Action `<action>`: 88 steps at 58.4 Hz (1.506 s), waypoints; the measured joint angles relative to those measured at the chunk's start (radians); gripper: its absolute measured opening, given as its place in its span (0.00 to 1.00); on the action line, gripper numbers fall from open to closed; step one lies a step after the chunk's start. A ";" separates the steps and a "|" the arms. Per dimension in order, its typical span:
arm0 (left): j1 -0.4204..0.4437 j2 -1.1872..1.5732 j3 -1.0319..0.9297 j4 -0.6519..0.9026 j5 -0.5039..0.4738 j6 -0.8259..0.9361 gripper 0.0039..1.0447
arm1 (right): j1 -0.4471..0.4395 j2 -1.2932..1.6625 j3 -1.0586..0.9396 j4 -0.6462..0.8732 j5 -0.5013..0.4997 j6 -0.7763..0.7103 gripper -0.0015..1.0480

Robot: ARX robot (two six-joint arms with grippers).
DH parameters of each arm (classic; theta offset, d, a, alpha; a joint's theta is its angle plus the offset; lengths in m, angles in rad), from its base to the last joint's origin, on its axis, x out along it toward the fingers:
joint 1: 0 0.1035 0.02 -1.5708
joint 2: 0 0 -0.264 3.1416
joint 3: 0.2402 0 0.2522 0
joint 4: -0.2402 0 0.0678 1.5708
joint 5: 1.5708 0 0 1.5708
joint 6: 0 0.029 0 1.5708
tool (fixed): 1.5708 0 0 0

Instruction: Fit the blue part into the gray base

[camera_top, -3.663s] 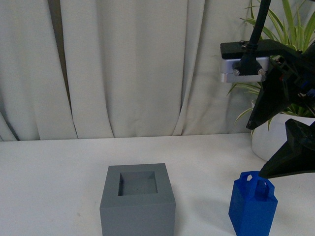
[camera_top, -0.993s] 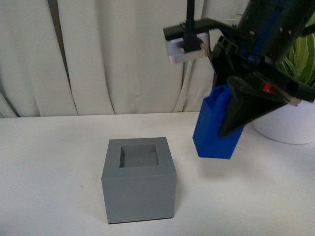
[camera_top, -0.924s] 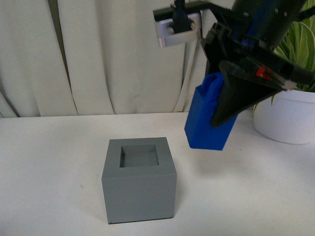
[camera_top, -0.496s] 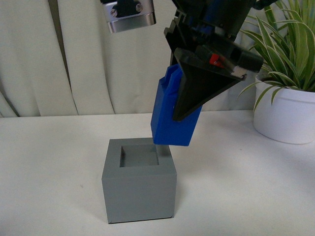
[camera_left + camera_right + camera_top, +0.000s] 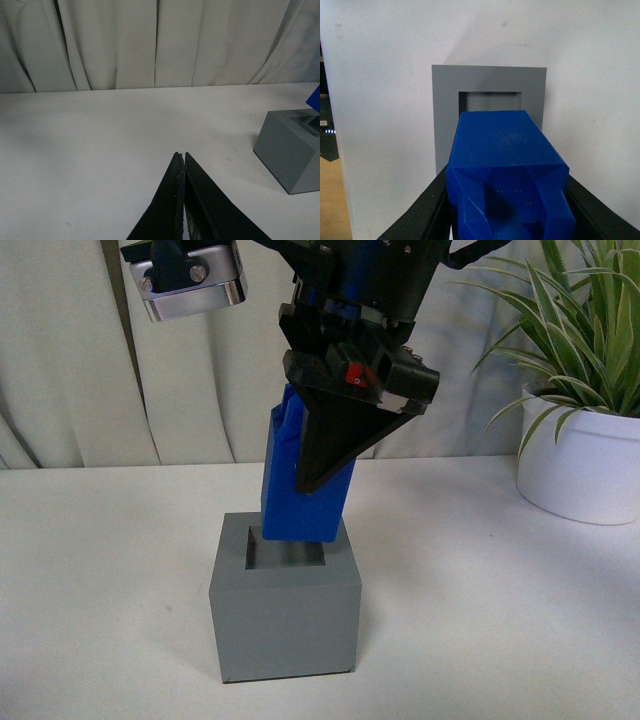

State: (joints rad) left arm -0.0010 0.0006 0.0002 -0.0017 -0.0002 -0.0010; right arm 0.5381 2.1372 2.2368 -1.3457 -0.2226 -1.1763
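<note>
Step in hand: alignment. R gripper [image 5: 303, 480] clamped on bright blue matte plastic block [image 5: 281, 495], slightly tilted, lower end at mouth of the square recess [image 5: 290, 556] in matte gray plastic cube [image 5: 285, 625]. L gripper [image 5: 181, 159] closed, empty, well apart. Next, in my judgement: square up, lower straight.

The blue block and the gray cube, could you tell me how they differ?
The blue block is narrower than the gray cube. The blue block hangs tilted in the right gripper, while the gray cube sits flat on the table. Both look like matte plastic with square outlines.
</note>
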 joint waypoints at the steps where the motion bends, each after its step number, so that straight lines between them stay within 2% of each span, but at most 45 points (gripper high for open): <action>1: 0.000 0.000 0.000 0.000 0.000 0.000 0.04 | 0.000 0.002 0.002 0.000 0.000 0.000 0.44; 40: 0.000 0.000 0.000 0.000 0.000 0.000 0.04 | 0.023 0.066 0.058 -0.027 0.011 0.018 0.44; 88: 0.000 0.000 0.000 0.000 0.000 0.000 0.04 | 0.023 0.069 0.017 -0.014 0.035 0.021 0.44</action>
State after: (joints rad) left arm -0.0010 0.0006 0.0002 -0.0017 -0.0002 -0.0010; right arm 0.5606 2.2059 2.2539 -1.3598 -0.1871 -1.1549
